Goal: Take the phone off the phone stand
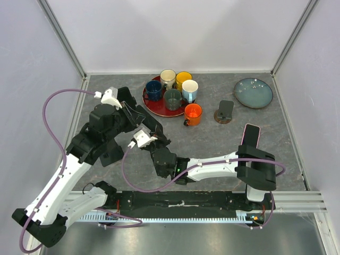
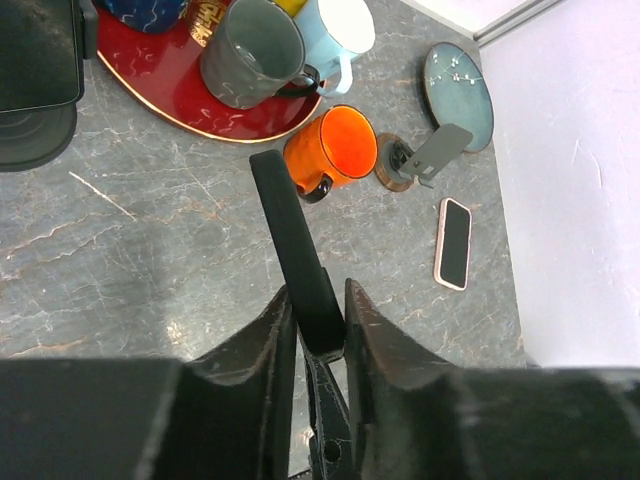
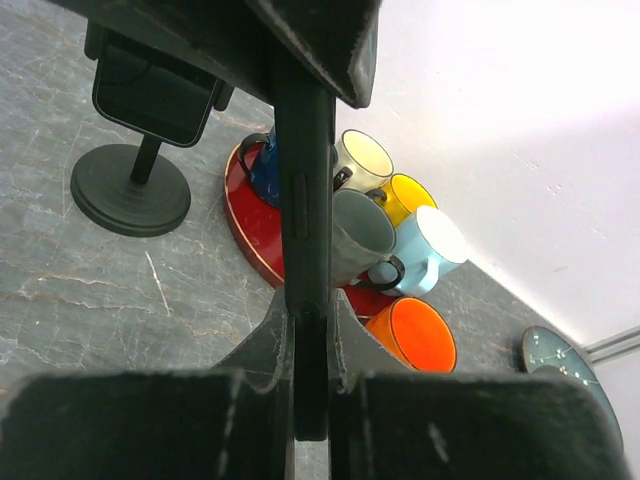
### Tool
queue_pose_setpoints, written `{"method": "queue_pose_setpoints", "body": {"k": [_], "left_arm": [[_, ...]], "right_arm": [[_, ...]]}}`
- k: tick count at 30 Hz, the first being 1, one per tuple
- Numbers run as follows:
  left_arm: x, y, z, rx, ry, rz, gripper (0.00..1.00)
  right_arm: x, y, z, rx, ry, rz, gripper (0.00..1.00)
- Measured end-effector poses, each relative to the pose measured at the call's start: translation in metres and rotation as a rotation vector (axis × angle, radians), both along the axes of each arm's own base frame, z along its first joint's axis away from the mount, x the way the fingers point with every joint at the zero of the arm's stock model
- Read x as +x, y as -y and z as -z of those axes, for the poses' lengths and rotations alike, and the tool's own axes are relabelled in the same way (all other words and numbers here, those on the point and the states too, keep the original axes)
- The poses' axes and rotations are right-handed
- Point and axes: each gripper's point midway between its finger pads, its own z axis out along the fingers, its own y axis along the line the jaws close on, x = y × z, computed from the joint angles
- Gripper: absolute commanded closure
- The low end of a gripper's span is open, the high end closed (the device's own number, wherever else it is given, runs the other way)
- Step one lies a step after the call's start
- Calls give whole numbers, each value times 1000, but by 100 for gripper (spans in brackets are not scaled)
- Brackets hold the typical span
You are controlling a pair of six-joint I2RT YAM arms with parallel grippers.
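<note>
**Left wrist view.** Left gripper [image 2: 318, 330], jaws slightly open around the near end of a black slab [image 2: 290, 230] seen edge-on, which extends obliquely over the grey marbled tabletop [image 2: 130, 270]. Beyond it: a red tray [image 2: 150, 90] bearing a grey mug [image 2: 250, 50] and a pale blue mug [image 2: 335, 30]; an orange mug [image 2: 335, 150] just off the tray; a small stand [image 2: 400, 165] with a tilted grey rest; a pink-edged phone [image 2: 453, 243] lying flat; a blue-green plate [image 2: 458, 82]. Upper left: a black stand [image 2: 35, 135], partly cropped.

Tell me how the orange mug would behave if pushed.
The orange mug stands upright, so it would likely slide, not roll. It looks glazed: probably stiff, slick, and could chip against the red tray beside it.
</note>
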Motion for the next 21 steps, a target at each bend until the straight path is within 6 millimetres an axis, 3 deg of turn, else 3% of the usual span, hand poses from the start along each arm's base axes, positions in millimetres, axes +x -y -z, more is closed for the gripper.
{"method": "queue_pose_setpoints", "body": {"k": [1,2,5,8,14,18,21], "left_arm": [[0,-1,0,2,2,-2,50],[0,-1,0,6,4,-2,32],[2,-9,-11,26,65,-25,8],[1,-25,-28,56,152,-72,2],[-11,-67,-74,157,362,-178,1],[-14,-81,-89,217,435,-212,1],[-10,-83,-80,264,436,-210,1]], "right_arm": [[0,0,0,0,-2,1,100],[0,-1,1,5,-7,-1,100],[-3,-4,10,-17,-39,-26,100],[-8,-6,23,-53,-88,-62,100],[-16,4,31,-47,-224,-130,100],[-10,29,28,30,-331,-131,100],[0,65,29,123,-442,-108,100]]}}
